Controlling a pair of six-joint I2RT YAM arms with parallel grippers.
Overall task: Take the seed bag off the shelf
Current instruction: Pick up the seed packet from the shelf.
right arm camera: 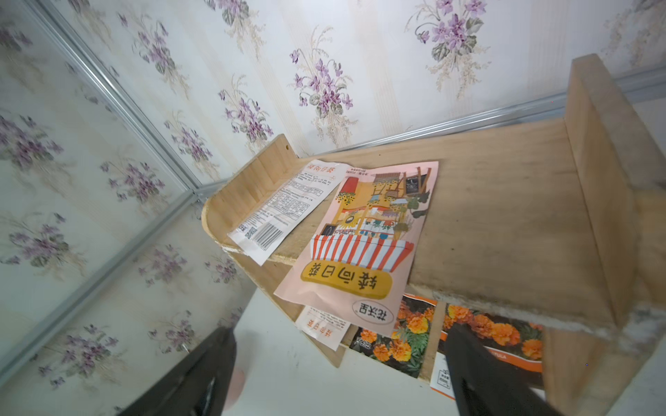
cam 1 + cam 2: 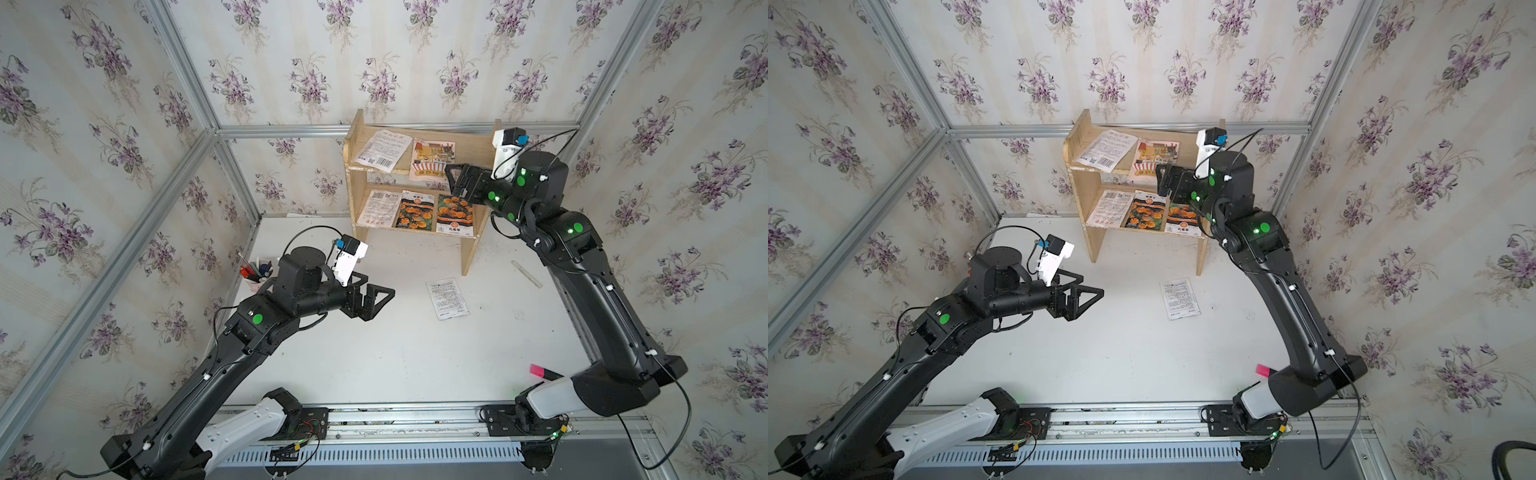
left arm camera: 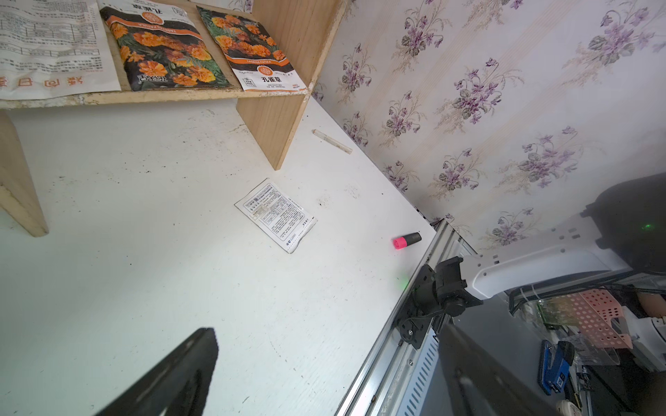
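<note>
In a top view the right claw stands with its jaws apart and empty, just in front of the upper tier of the shelf at the far side of the desk. The pink seed bag lies on that tier, overhanging its front edge; whether they touch cannot be told. The right claw hides part of a marigold bag on the lower tier. Its arm rises from the near right, wrist bent left. The left claw, wide apart and empty, hovers over the desk's left side. In a top view a marker shows only its pink cap behind the right arm. From the left wrist, blurred fingers are cut off; a white packet lies flat on the desk. From the right wrist, the dark fingers stand apart, the pink seed bag ahead of their gap, ungripped.
</note>
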